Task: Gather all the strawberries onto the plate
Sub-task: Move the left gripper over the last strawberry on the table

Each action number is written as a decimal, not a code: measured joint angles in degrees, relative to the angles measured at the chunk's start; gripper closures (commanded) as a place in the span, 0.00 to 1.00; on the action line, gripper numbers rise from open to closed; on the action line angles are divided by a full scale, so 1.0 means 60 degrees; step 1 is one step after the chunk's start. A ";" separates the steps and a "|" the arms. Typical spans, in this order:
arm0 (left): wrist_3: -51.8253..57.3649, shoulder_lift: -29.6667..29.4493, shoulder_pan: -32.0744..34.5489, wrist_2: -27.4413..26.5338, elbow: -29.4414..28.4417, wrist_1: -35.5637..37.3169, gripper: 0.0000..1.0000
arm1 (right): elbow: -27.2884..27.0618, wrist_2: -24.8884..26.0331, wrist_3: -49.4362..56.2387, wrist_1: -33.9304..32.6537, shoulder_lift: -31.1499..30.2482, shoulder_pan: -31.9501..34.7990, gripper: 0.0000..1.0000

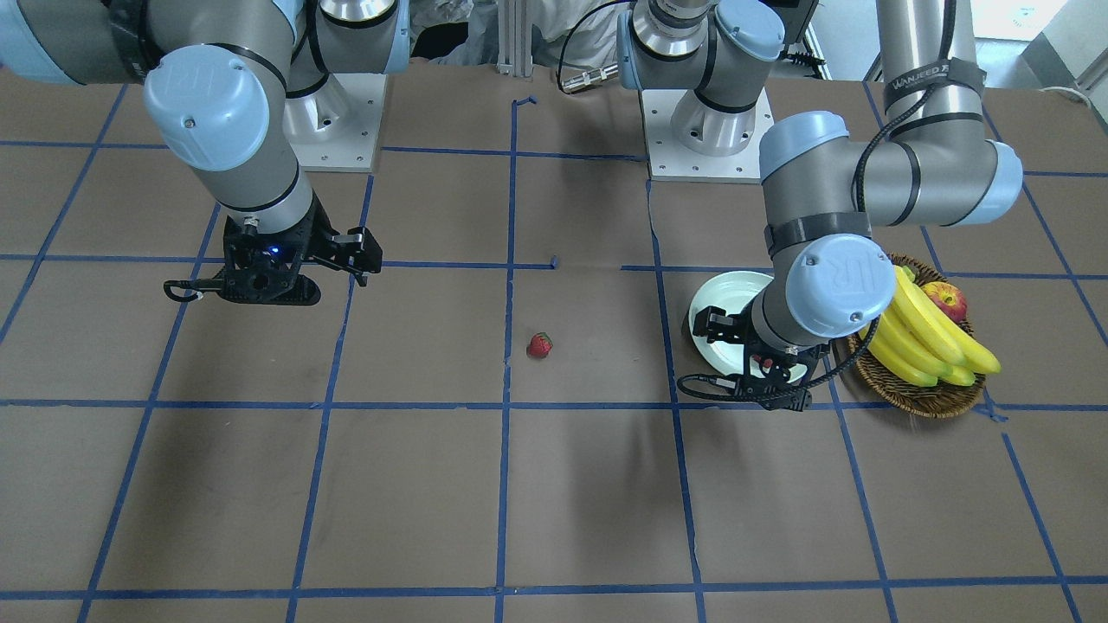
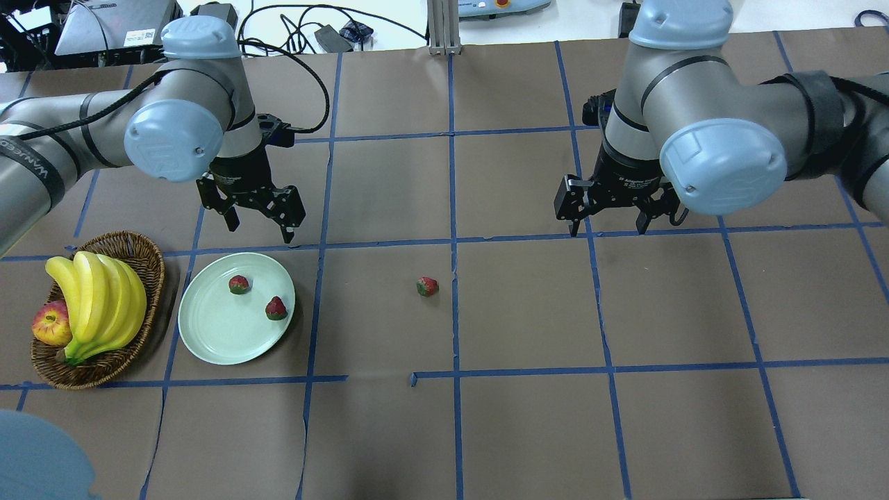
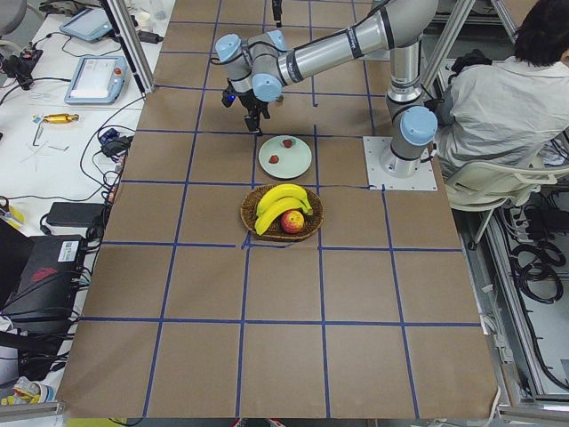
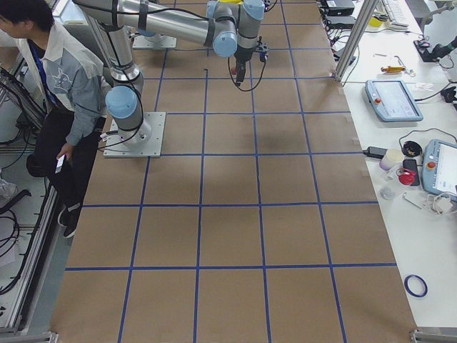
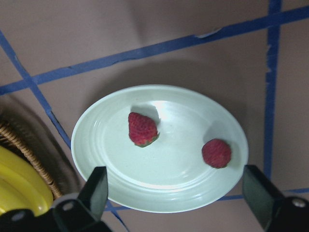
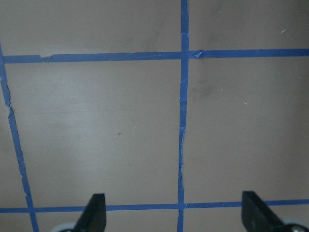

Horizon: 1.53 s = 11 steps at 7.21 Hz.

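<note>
While two strawberries [image 2: 239, 284] lie on the plate [image 2: 222, 344], I see the third strawberry [image 2: 427, 286] alone on the table [image 2: 528, 417], well apart from it. My left gripper [image 2: 260, 228] hangs above the plate, fingers spread, empty; my right gripper [image 2: 606, 228] hangs spread over bare table.

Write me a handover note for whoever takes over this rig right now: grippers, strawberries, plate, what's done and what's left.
Left gripper: open, empty, raised near the plate.
Right gripper: open, empty, over bare table.
On the plate: far strawberry and near strawberry, apart from each other.
Third strawberry: on the table by the centre tape line, between the arms.
Done: two of three. Left: move the third strawberry to the plate.
</note>
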<state>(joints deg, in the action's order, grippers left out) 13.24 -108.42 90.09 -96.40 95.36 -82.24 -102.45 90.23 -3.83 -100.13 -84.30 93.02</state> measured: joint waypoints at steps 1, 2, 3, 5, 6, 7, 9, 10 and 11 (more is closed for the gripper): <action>-0.0356 -0.0016 0.0633 0.0097 -0.0021 0.0144 0.00 | 0.0009 0.0018 0.0032 -0.0010 0.0001 -0.0016 0.00; -0.0504 -0.0105 0.1228 0.0327 -0.0007 0.0465 0.00 | 0.0026 0.0044 0.0161 -0.0023 0.0001 -0.0039 0.00; -0.0413 -0.0212 0.1588 0.0915 0.0060 0.0799 0.00 | 0.0034 0.0060 0.0328 -0.0037 0.0002 -0.0057 0.00; 0.0206 -0.0467 0.1881 0.2156 0.0285 0.1602 0.00 | 0.0028 0.0073 0.0434 -0.0050 0.0001 -0.0065 0.00; 0.0645 -0.0653 0.1925 0.2537 0.0431 0.2169 0.00 | 0.0022 0.0080 0.0457 -0.0042 0.0002 -0.0068 0.00; 0.1300 -0.0848 0.1941 0.2812 0.0574 0.2574 0.02 | 0.0016 0.0094 0.0477 -0.0030 0.0002 -0.0073 0.00; 0.2205 -0.1087 0.1972 0.3076 0.0736 0.2800 0.09 | 0.0006 0.0147 0.0487 -0.0014 0.0001 -0.0077 0.00; 0.2282 -0.1134 0.2033 0.3109 0.0795 0.2788 0.09 | -0.0008 0.0159 0.0482 -0.0012 0.0002 -0.0078 0.00; 0.2288 -0.1176 0.2114 0.3116 0.0904 0.2756 0.09 | -0.0026 0.0164 0.0479 -0.0011 0.0001 -0.0078 0.00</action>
<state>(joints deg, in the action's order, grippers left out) 26.97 -115.47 102.77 -77.71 100.78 -65.70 -102.61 91.21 -0.96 -100.20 -84.29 92.55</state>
